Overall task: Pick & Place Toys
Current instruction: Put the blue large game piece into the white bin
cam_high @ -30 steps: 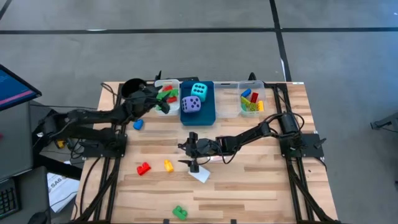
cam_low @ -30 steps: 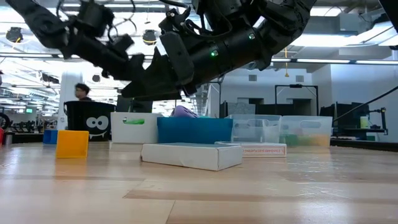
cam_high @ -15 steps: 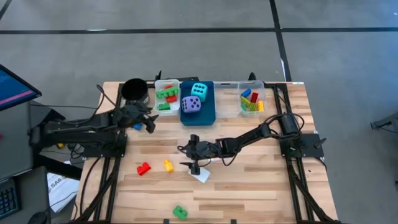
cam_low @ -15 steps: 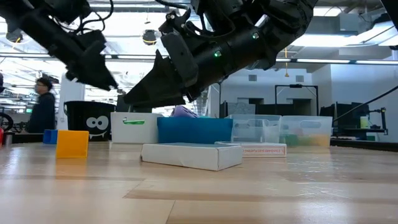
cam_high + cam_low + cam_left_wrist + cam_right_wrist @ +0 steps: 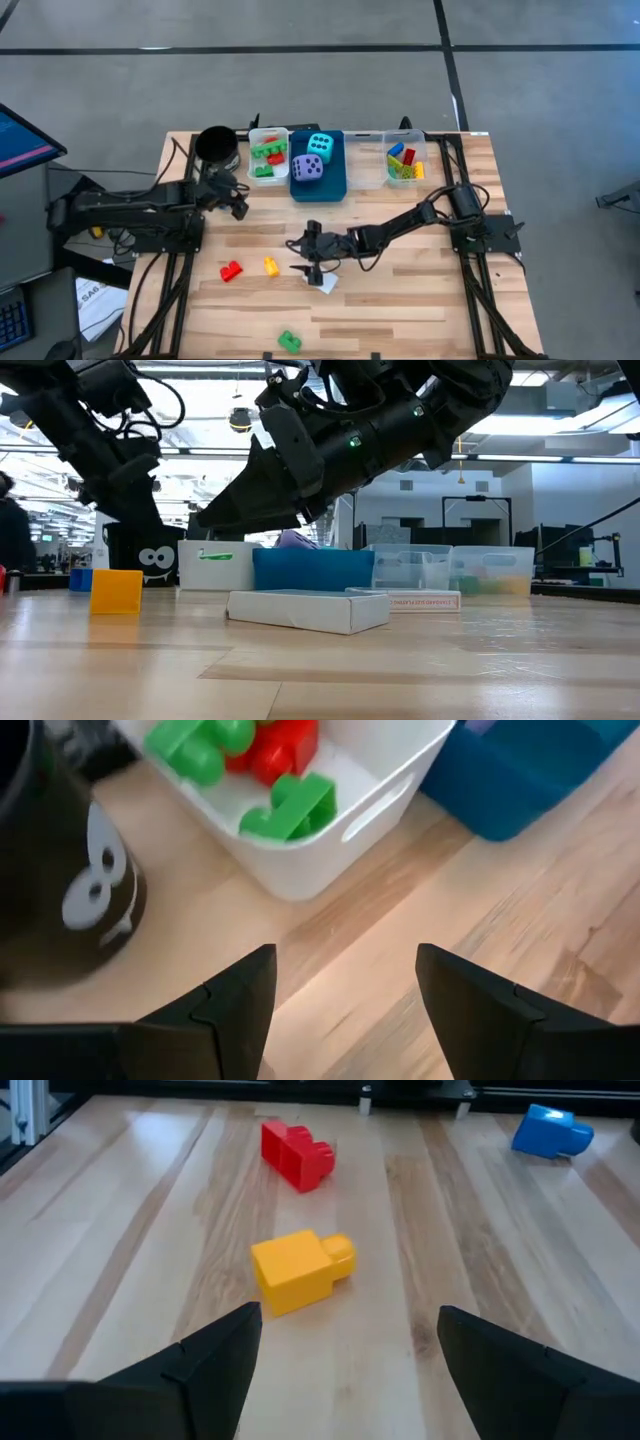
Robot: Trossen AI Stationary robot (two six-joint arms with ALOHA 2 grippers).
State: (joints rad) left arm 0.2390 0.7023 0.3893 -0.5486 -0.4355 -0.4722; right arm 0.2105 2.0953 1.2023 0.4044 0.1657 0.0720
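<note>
Both claws stand open and hold nothing.

Seen from above, the left claw hovers over bare wood near the black cup and the white bin. The right claw reaches to mid-desk, just above a white card. The wooden desk stands on a grey floor. 1 red brick and 1 yellow brick lie left of the card, a green brick near the front edge. 2 dice, cyan and purple, sit in the blue bin; more bricks fill the clear bin.

At desk height, a bright open room with ceiling lights lies beyond the bins.

Past the left wrist's spread fingers: green and red bricks in the white bin.

Past the right wrist's spread fingers: yellow, red and blue brick on wood.
</note>
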